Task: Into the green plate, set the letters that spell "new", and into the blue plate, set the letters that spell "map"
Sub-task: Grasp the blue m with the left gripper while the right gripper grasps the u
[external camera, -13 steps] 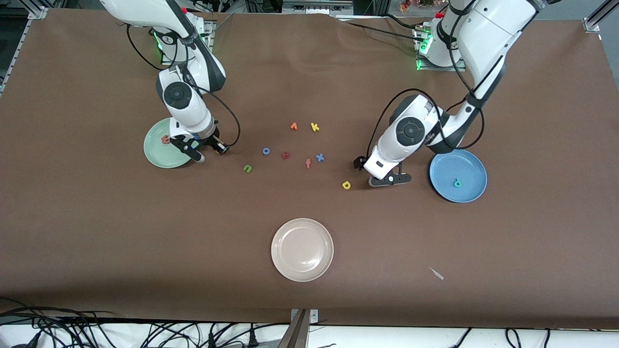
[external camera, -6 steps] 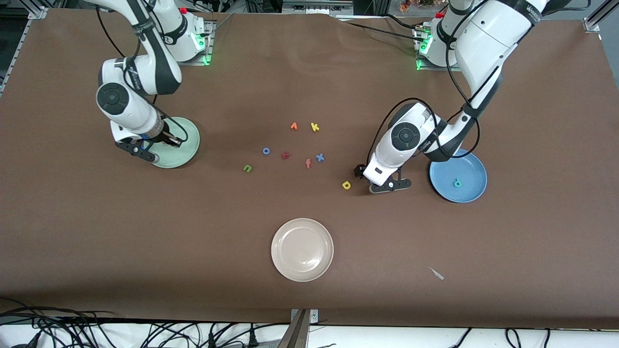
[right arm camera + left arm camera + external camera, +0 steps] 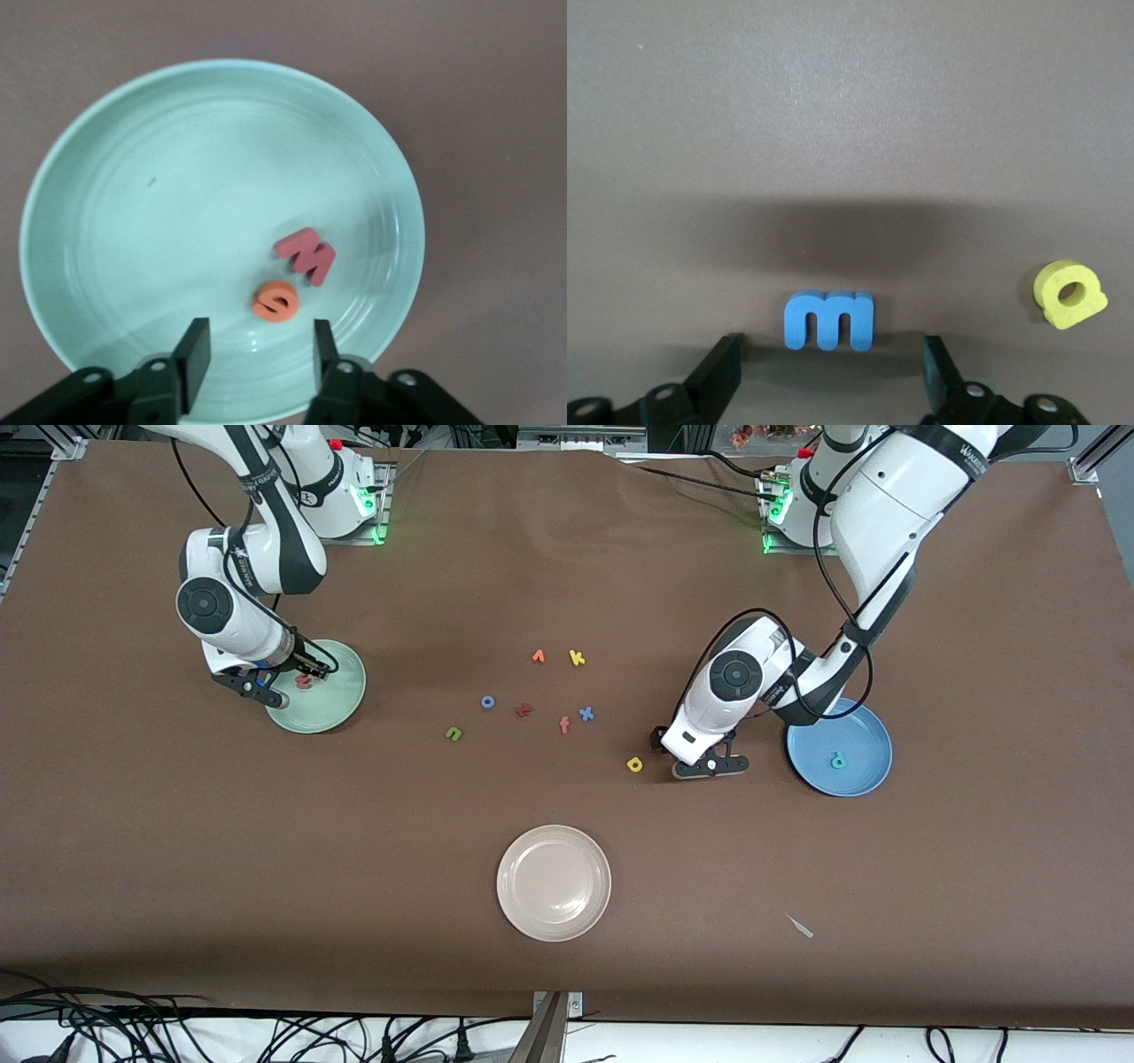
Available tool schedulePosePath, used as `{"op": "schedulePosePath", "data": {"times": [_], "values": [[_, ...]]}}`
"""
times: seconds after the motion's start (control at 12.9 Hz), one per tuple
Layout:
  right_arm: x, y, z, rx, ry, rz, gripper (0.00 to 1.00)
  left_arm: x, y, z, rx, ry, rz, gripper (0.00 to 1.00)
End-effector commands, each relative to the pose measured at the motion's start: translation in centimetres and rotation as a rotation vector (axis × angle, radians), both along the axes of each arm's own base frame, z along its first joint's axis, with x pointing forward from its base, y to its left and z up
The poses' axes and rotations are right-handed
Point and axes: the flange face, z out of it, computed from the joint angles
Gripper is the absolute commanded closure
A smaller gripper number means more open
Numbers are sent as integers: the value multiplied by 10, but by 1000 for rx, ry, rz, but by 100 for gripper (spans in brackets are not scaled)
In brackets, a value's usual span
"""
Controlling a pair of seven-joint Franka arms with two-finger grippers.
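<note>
Left gripper (image 3: 833,376) first: its fingers (image 3: 719,372) stand wide, low over the worktop (image 3: 797,850), with the blue "m" (image 3: 829,320) sitting between them, not yet pinched. The yellow "a" (image 3: 1069,294) lies just beside it, a little toward the middle of the worktop (in the front view the "m" itself is hidden under the wrist, and only the "a" (image 3: 634,763) shows). Next out is the blue plate (image 3: 864,731), near this gripper at the left arm's end, with the teal "p" (image 3: 836,760) already lying in it.

Over to the right gripper (image 3: 254,354): fingers (image 3: 195,352) parted and empty, hanging over the rim of the green plate (image 3: 133,195). Below them, inside the plate, the orange "e" (image 3: 275,301) lies close beside the pinkish-red "w" (image 3: 306,255). Looks like a drop just made, by my reading.

So the tally: two of "new" are home and one of "map". Left to do: the green "n" (image 3: 454,733), lying on the open worktop among the spare letters near the middle, has to go to the green plate, and the "m" and "a" go to the blue. The orange "v" (image 3: 538,656), yellow "k" (image 3: 577,658), blue "x" (image 3: 586,713) and the cream-white plate (image 3: 554,882) stay out of it.
</note>
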Motion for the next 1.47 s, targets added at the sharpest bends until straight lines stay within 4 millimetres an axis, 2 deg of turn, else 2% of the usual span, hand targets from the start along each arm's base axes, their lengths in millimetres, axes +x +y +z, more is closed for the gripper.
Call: {"op": "schedulePosePath", "data": {"times": [0.0, 0.08, 0.15, 0.23, 0.31, 0.39, 0.54, 0.62, 0.78, 0.93, 1.01, 1.16, 1.24, 1.4], "values": [[22, 27, 22, 18, -65, 48, 1, 2, -1, 1, 43, 17, -56, 18], [37, 53, 34, 27, -96, 68, 1, 3, -1, 4, 50, 21, -68, 22], [52, 72, 37, 28, -121, 37, 1, 8, -1, 7, 54, 22, -67, 25], [64, 93, 36, 28, -137, 15, 1, 10, -2, 8, 58, 24, -66, 27], [75, 125, 36, 42, -154, -2, 1, 11, -2, 8, 58, 25, -66, 29], [87, 148, 36, 49, -173, -40, 1, 12, -2, 8, 57, 24, -64, 30], [101, 187, 24, 62, -185, -70, 1, 14, -3, 5, 52, 26, -58, 32], [103, 199, 16, 65, -182, -56, 1, 13, -7, 5, 49, 26, -59, 33], [100, 210, -2, 69, -187, -59, 1, 15, -7, 2, 46, 31, -51, 34], [95, 222, -14, 77, -218, -173, 1, 16, -10, 1, 42, 31, -53, 39], [91, 234, -21, 90, -237, -207, 1, 17, -9, 0, 43, 31, -55, 41], [84, 248, -31, 98, -249, -258, 1, 16, -9, 0, 44, 32, -58, 51], [83, 248, -34, 96, -248, -269, 1, 16, -9, 0, 45, 32, -57, 57], [77, 251, -38, 90, -239, -275, 2, 16, -9, 0, 44, 32, -60, 63]]}}
